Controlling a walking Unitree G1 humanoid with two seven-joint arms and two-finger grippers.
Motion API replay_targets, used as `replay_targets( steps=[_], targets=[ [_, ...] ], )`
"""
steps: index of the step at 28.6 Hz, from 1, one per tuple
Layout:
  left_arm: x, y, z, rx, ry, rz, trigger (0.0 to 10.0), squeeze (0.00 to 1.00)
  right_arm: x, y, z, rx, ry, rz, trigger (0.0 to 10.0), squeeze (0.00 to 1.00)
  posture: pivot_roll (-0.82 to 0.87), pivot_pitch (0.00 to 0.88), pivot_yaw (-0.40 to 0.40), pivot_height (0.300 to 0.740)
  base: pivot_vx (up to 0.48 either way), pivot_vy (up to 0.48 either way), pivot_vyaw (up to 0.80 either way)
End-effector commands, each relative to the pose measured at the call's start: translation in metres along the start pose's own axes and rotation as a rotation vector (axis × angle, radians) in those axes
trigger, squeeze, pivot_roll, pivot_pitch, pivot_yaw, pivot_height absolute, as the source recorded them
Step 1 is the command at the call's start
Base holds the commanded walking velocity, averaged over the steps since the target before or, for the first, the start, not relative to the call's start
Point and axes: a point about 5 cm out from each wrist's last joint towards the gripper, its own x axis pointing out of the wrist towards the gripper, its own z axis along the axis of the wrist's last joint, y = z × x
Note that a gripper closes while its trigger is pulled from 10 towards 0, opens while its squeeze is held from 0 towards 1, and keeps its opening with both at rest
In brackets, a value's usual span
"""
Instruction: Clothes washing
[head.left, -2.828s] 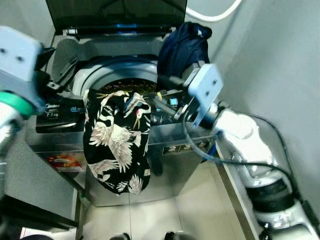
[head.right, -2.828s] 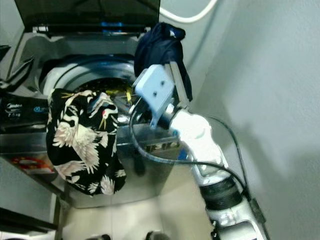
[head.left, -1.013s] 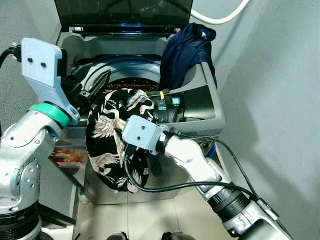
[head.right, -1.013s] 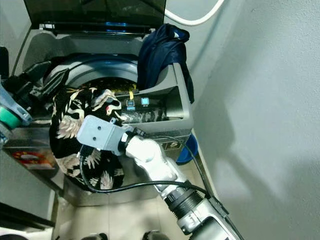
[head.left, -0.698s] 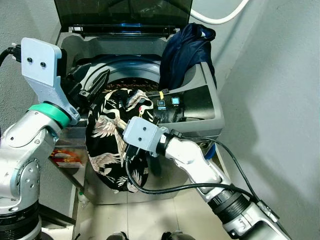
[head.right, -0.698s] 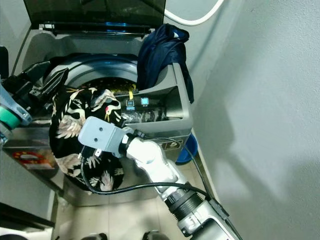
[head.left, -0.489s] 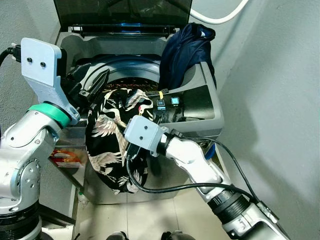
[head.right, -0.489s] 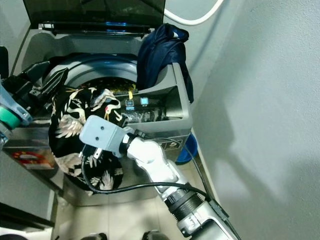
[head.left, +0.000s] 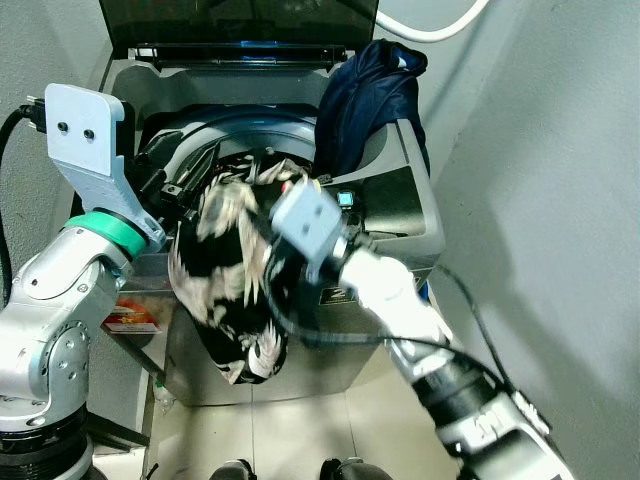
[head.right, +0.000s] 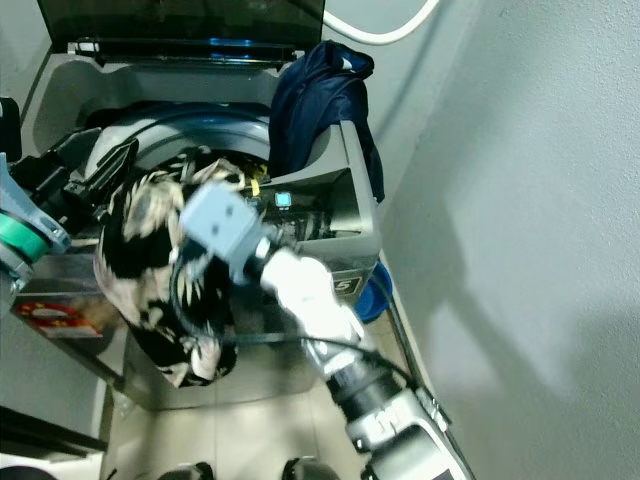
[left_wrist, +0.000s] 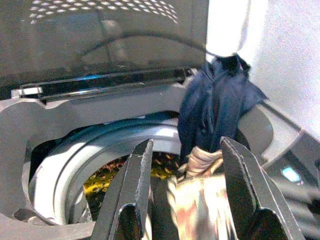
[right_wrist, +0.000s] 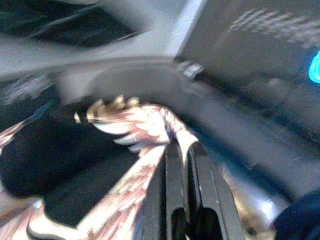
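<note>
- My right gripper (right_wrist: 181, 150) has shifted across the front of the washing machine (head.left: 400, 205) toward the tub opening. Its fingers are pressed shut on a fold of the crane-print shirt (head.left: 232, 270).
- The shirt has moved with it: half a second ago it hung flat down the machine's front, and now its upper part is bunched over the front edge, while the lower part hangs down the front panel.
- I read this as the move before the drop. The shirt is at the mouth of the drum (left_wrist: 75, 165) but not yet inside, so loading is well under way, not finished.
- My left gripper (left_wrist: 187, 185) holds where it was at the left side of the opening, fingers spread wide with the shirt showing between them, not gripped. It looks past them at the shirt and into the drum.
- A dark blue garment (head.left: 365, 95) lies draped over the machine's right rear corner, untouched, so more is left to load.
- Hard to make out: the right arm and the shirt are smeared by motion in both eye views, and the right wrist view is blurred too.
- The shirt and my arm cover much of the drum; I see only a patch of patterned cloth already in it, and cannot tell how full it is.
</note>
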Motion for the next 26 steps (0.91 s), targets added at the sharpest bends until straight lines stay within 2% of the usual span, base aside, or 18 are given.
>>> replay_targets(
  steps=[1,2,5,6,7,8,10,11,13,15,16,17,19,20,21,23,24,26],
  targets=[
    [0.000,-0.009,0.010,-0.012,-0.062,-0.040,10.0,0.00,0.008,-0.010,0.010,0.017,-0.055,-0.066,10.0,0.00,0.04,0.110,0.006,0.740,0.000,0.000,0.00],
    [0.002,-0.014,0.019,-0.033,-0.128,-0.034,10.0,0.00,0.020,-0.017,0.017,0.002,-0.061,-0.111,10.0,0.00,0.05,0.106,-0.003,0.740,0.000,0.000,0.00],
    [0.002,-0.014,0.019,-0.033,-0.128,-0.034,10.0,0.00,0.020,-0.017,0.017,0.002,-0.061,-0.111,10.0,0.00,0.05,0.106,-0.003,0.740,0.000,0.000,0.00],
    [0.003,-0.016,0.029,-0.041,-0.183,-0.021,10.0,0.00,0.028,-0.021,0.021,0.003,-0.060,-0.150,10.0,0.00,0.06,0.104,-0.012,0.740,0.000,0.000,0.00],
    [0.003,-0.016,0.029,-0.041,-0.183,-0.021,10.0,0.00,0.028,-0.021,0.021,0.003,-0.060,-0.150,10.0,0.00,0.06,0.104,-0.012,0.740,0.000,0.000,0.00],
    [0.002,-0.021,0.037,-0.040,-0.223,-0.039,10.0,0.00,0.041,-0.026,0.031,0.008,-0.068,-0.222,10.0,0.00,0.07,0.099,-0.023,0.740,0.000,0.000,0.00],
    [-0.002,-0.027,0.040,-0.027,-0.236,-0.071,10.0,0.00,0.059,-0.036,0.059,0.036,-0.121,-0.386,10.0,0.00,0.09,0.092,-0.029,0.740,0.000,0.000,0.00],
    [-0.004,-0.028,0.038,-0.026,-0.228,-0.076,10.0,0.00,0.062,-0.042,0.069,0.059,-0.153,-0.463,10.0,0.00,0.09,0.090,-0.030,0.740,0.000,0.000,0.00],
    [-0.004,-0.028,0.037,-0.027,-0.222,-0.074,10.0,0.00,0.062,-0.045,0.074,0.076,-0.171,-0.506,10.0,0.00,0.09,0.090,-0.030,0.740,0.000,0.000,0.00],
    [-0.005,-0.029,0.035,-0.030,-0.215,-0.074,10.0,0.00,0.064,-0.043,0.074,0.061,-0.165,-0.498,10.0,0.00,0.09,0.088,-0.031,0.740,0.000,0.000,0.00],
    [-0.005,-0.029,0.034,-0.032,-0.208,-0.075,10.0,0.00,0.065,-0.034,0.064,0.001,-0.100,-0.433,10.0,0.00,0.08,0.088,-0.026,0.740,0.000,0.000,0.00],
    [-0.005,-0.029,0.034,-0.032,-0.208,-0.075,10.0,0.00,0.065,-0.034,0.064,0.001,-0.100,-0.433,10.0,0.00,0.08,0.088,-0.026,0.740,0.000,0.000,0.00],
    [-0.005,-0.029,0.033,-0.037,-0.203,-0.074,10.0,0.00,0.065,-0.025,0.050,-0.035,-0.036,-0.367,10.0,0.00,0.08,0.089,-0.024,0.740,0.000,0.000,0.00],
    [-0.005,-0.029,0.031,-0.042,-0.195,-0.077,10.0,0.00,0.060,-0.018,0.032,-0.060,0.027,-0.317,10.0,0.00,0.07,0.093,-0.016,0.740,0.000,0.000,0.00],
    [-0.005,-0.029,0.031,-0.042,-0.195,-0.077,10.0,0.00,0.060,-0.018,0.032,-0.060,0.027,-0.317,10.0,0.00,0.07,0.093,-0.016,0.740,0.000,0.000,0.00],
    [-0.003,-0.031,0.028,-0.054,-0.177,-0.087,10.0,0.00,0.046,-0.011,0.002,-0.098,0.100,-0.248,10.0,0.00,0.06,0.094,-0.006,0.740,0.000,0.000,0.00],
    [-0.003,-0.031,0.026,-0.057,-0.171,-0.089,10.0,0.00,0.043,-0.008,-0.004,-0.118,0.117,-0.199,10.0,0.29,0.05,0.094,-0.003,0.740,0.000,0.000,0.00],
    [-0.003,-0.031,0.026,-0.057,-0.171,-0.089,10.0,0.00,0.043,-0.008,-0.004,-0.118,0.117,-0.199,10.0,0.29,0.05,0.094,-0.003,0.740,0.000,0.000,0.00]
  ],
)
